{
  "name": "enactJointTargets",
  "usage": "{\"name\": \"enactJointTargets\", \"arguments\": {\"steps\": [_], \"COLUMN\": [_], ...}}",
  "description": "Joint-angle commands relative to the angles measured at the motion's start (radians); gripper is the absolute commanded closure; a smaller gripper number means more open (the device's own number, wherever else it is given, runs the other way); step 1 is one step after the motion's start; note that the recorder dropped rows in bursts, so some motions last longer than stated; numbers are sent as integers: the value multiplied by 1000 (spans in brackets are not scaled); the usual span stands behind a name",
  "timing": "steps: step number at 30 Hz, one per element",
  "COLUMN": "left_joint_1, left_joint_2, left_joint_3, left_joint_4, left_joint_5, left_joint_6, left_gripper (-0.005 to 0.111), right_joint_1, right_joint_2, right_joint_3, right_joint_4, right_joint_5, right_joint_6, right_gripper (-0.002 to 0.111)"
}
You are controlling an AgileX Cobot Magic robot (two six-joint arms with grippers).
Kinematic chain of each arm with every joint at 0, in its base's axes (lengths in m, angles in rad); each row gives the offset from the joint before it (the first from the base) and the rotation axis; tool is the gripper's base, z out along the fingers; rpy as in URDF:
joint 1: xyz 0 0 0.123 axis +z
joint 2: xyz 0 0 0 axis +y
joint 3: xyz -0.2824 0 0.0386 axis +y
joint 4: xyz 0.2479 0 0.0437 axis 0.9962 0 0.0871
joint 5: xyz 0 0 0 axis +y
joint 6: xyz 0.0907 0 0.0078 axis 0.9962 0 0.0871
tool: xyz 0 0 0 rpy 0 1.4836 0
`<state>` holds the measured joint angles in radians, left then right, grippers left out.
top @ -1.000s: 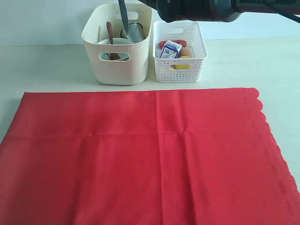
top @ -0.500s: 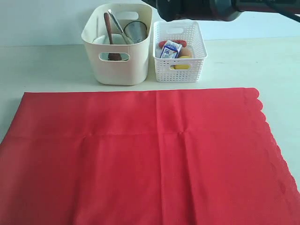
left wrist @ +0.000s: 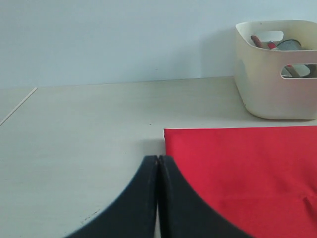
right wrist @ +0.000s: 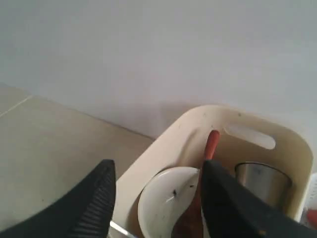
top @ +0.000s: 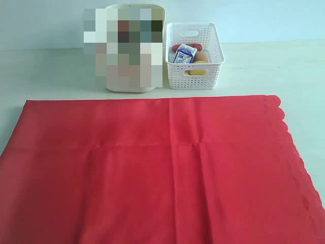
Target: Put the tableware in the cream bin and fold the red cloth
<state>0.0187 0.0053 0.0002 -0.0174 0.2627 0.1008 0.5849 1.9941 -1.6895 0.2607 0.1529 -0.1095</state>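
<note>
The right fingers (right wrist: pixel 94 198) stand wide apart with nothing between them. In the gap, just beyond their tips, sits the cream bin (right wrist: pixel 163 144). Inside it a white bowl (right wrist: pixel 163 203) lies closest to the fingers. A brown spoon (right wrist: pixel 212 141) leans up against the bin's wall, close by one fingertip, and a steel cup (right wrist: pixel 260 178) stands past that same finger.

The left fingers (left wrist: pixel 151 181) are pressed tight together and hold nothing. They are held well above the pale surface (left wrist: pixel 74 148). The far left corner of the red cloth (left wrist: pixel 237 173) lies just ahead of their tips, and one finger overlaps the cloth's edge in that view. The bin stands well beyond them, past the cloth's far edge.

Seen from outside, the cloth lies spread flat on the surface. The bin is blurred there, with a white basket (top: pixel 195 76) just beside it.
</note>
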Motion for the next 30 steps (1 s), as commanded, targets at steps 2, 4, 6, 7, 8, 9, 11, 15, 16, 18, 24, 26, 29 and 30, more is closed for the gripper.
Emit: {"name": "enactJointTargets", "arguments": {"steps": [2, 4, 6, 7, 8, 9, 11, 15, 16, 18, 24, 26, 29, 30], "left_joint_1": [3, 3, 3, 3, 3, 3, 3, 3, 3, 3, 3, 3, 3, 3], "left_joint_2": [-5, -5, -5, -5, -5, -5, -5, -5, -5, -5, -5, -5, -5, -5], "left_joint_3": [0, 0, 0, 0, 0, 0, 0, 0, 0, 0, 0, 0, 0, 0], "left_joint_4": [-9, -9, -9, -9, -9, -9, -9, -9, -9, -9, -9, -9, -9, -9], "left_joint_5": [-1, -1, -1, -1, -1, -1, -1, -1, -1, -1, -1, -1, -1, -1], "left_joint_6": [0, 0, 0, 0, 0, 0, 0, 0, 0, 0, 0, 0, 0, 0], "left_gripper": [104, 104, 104, 104, 104, 104, 104, 104, 104, 104, 104, 104, 104, 104], "right_joint_1": [0, 0, 0, 0, 0, 0, 0, 0, 0, 0, 0, 0, 0, 0], "right_joint_2": [-66, -98, -133, -153, -170, -192, -246, -364, -383, -430, -561, -610, -676, -698], "right_joint_3": [-14, -14, -14, -10, -8, 6, 60, 177, 197, 242, 397, 453, 542, 575], "right_joint_4": [-66, -86, -90, -92, -92, -98, -134, -248, -261, -299, -417, -443, -501, -524], "right_joint_5": [166, 243, 326, 366, 401, 423, 419, 415, 413, 413, 404, 395, 391, 390], "right_joint_6": [4, 4, 4, 4, 4, 6, 17, 95, 103, 143, 274, 312, 394, 429], "right_gripper": [57, 58, 67, 77, 87, 95, 108, 108, 108, 108, 108, 108, 108, 108]}}
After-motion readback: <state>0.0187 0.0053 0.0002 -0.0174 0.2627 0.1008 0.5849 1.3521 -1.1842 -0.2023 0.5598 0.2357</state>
